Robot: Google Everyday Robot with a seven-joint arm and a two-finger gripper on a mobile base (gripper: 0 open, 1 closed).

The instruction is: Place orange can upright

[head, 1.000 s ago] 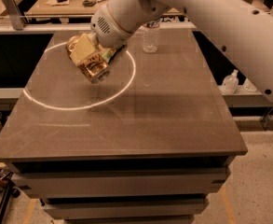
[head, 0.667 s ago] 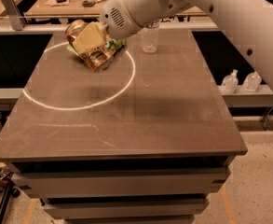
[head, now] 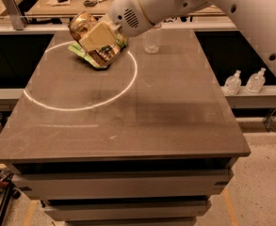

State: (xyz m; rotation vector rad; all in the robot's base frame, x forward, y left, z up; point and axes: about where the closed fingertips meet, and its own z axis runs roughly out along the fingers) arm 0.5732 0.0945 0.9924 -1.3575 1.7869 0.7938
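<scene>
The orange can is held tilted in my gripper, above the far left part of the dark table. The gripper's pale fingers are closed around the can's body. Its shiny end points up and to the left. The can hangs over a green snack bag lying on the table, partly hidden by the gripper. My white arm reaches in from the upper right.
A clear plastic water bottle stands at the table's far edge. A white ring of light marks the tabletop. Two small bottles sit on a low shelf to the right. A cluttered bench is behind.
My gripper has lifted the can up and moved it towards the far edge, over the green bag. The can has turned more upright.
</scene>
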